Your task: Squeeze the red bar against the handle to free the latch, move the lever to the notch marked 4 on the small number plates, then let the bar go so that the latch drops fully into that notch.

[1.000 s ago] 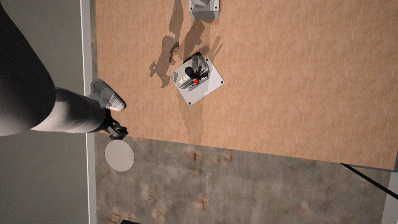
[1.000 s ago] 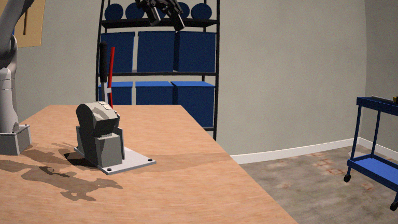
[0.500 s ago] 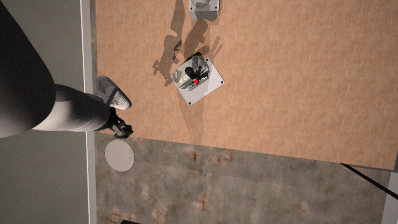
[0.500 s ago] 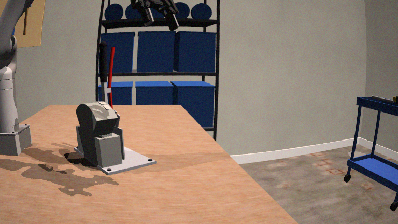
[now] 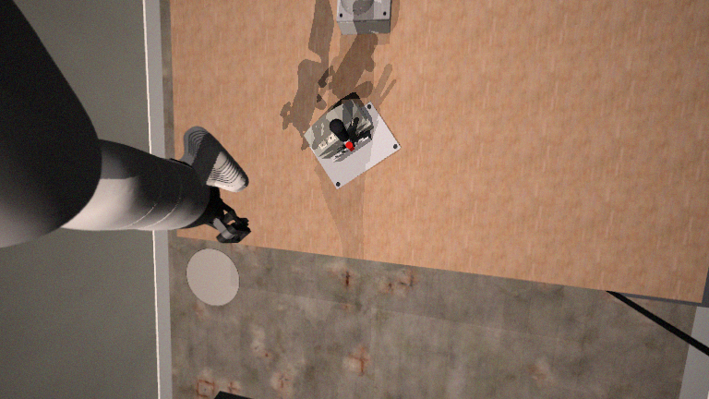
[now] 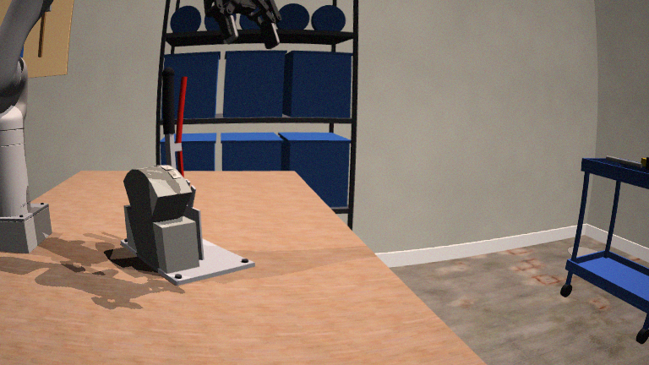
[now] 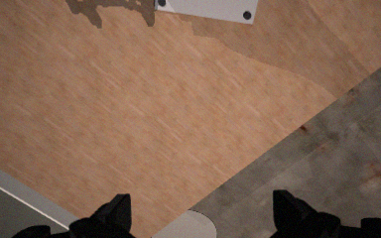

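Surface [image 6: 286, 294]: pale wood-grain board, matte, rectangular, its near corner overhanging a stained grey concrete floor [image 6: 502, 294]. Lever unit: flat light-grey base plate [image 6: 225, 260] with dark bolts at the corners, lying near the middle of the surface and turned at an angle; on it a blocky grey housing [image 6: 160, 217] with a rounded top, bearing small pale number plates [image 6: 168, 170] whose digits are too small to read. From the housing rises an upright lever with a black cylindrical handle [image 6: 168, 98], and just beside it a thin red bar [image 6: 181, 107], standing slightly apart from the handle. The notches and latch cannot be made out. Pincer [image 6: 248, 30]: black, two-fingered, spread wide and gripping nothing, hanging high above the surface's corner, well apart from the lever and pointing down; in the wrist view only its two dark fingertips show at the lower edge. Arm pedestal [image 6: 40, 226]: grey square block at the surface's far side. Surroundings: black shelf rack [image 6: 354, 102] with blue boxes and discs against the grey wall; blue cart [image 6: 586, 198], partly cut off at the right; a pale round floor disc [image 5: 211, 277].
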Controlling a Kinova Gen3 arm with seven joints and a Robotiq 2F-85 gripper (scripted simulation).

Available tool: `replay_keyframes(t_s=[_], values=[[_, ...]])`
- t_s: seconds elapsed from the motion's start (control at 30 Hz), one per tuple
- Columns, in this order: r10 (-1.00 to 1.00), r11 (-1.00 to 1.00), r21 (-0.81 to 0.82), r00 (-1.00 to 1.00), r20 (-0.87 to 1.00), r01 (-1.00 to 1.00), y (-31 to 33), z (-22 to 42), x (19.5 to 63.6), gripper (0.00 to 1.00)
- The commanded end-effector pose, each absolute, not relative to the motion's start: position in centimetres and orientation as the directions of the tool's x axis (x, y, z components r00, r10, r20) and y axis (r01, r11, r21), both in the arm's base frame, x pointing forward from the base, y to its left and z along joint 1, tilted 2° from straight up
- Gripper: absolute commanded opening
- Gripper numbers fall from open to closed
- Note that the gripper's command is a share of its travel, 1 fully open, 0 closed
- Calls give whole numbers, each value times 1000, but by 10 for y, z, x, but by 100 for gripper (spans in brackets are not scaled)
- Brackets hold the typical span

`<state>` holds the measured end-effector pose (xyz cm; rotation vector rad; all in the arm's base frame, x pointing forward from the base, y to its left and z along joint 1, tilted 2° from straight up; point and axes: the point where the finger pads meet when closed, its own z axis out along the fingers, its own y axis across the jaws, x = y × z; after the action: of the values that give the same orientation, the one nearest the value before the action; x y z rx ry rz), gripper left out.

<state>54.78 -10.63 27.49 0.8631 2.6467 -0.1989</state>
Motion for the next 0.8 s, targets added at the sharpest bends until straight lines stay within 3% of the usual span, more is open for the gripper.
replay_keyframes(t_s=[0.0,0.77], values=[[541,808,-20,-754,-373,589,-103,278,548,100],[606,775,3,-743,-284,632,-59,286,516,100]])
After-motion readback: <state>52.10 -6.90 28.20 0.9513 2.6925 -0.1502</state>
